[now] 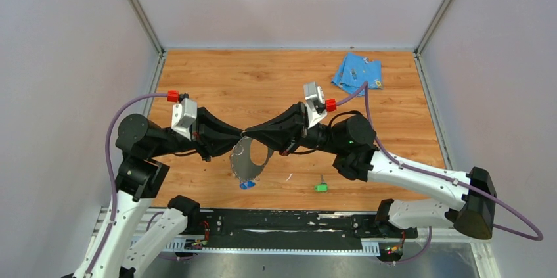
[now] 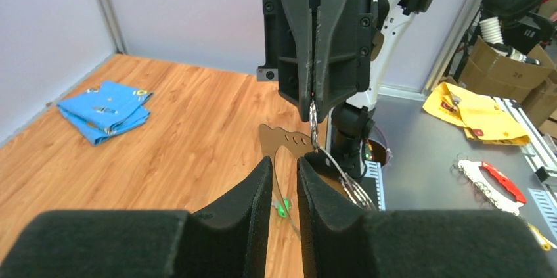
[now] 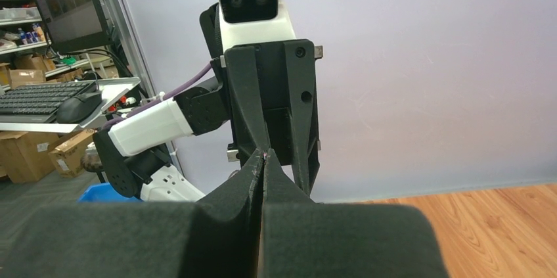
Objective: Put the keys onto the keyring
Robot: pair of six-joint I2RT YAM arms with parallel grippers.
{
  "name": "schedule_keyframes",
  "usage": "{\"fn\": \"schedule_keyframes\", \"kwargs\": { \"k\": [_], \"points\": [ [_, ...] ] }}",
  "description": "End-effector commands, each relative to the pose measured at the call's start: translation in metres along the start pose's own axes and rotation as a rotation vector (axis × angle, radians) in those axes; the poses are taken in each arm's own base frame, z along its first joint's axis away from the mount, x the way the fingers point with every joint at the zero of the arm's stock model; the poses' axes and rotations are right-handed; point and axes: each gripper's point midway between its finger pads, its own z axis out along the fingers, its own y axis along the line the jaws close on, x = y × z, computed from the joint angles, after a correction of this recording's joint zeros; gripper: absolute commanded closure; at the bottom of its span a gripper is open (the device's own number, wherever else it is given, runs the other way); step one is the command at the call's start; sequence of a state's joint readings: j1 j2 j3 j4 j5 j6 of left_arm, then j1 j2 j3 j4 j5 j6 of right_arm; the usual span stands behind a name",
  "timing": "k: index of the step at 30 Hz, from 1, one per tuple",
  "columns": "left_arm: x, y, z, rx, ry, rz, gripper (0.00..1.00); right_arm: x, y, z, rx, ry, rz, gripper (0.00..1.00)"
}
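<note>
As my right gripper (image 3: 263,160) clamps the large thin grey metal oval keyring (image 1: 242,167) above mid-table, my left gripper (image 2: 284,163) stands narrowly parted about its band. The small blue-headed metal key (image 1: 246,185) sits at the ring's lowest edge; threading cannot be confirmed. The green-headed metal key (image 1: 321,186) lies loose and well apart on the wood-grain tabletop (image 1: 217,81), so it remains outstanding. Plain pale walls (image 1: 289,2) enclose the bench, with a light-blue cloth (image 1: 356,72) at the far right.

Bright, even overhead light, no harsh glare. Soft, faint shadows on table (image 1: 217,87). Dull sheen on keyring (image 1: 244,171). Sharp from top; finger pads (image 2: 243,225) out of focus in wrist views, slight wide-angle bend at edges.
</note>
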State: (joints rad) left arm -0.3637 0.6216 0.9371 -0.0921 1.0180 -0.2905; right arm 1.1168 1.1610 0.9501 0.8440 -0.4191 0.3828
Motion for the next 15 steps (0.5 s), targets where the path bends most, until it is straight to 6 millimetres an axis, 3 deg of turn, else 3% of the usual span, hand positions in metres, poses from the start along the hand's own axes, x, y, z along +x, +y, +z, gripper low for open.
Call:
{"fn": "schedule_keyframes", "kwargs": {
  "k": [1,11,15],
  "points": [
    [-0.014,-0.010,0.002,0.030,-0.030,0.024,0.76,-0.011,0.001,0.000,-0.010,-0.053,-0.016,1.00],
    [-0.017,-0.011,-0.001,0.000,-0.030,0.019,0.76,-0.006,-0.004,-0.002,0.015,-0.025,-0.043,1.00],
    [-0.012,-0.007,-0.005,-0.039,0.020,0.035,0.67,-0.001,-0.006,-0.006,0.034,0.008,-0.070,1.00]
  ]
}}
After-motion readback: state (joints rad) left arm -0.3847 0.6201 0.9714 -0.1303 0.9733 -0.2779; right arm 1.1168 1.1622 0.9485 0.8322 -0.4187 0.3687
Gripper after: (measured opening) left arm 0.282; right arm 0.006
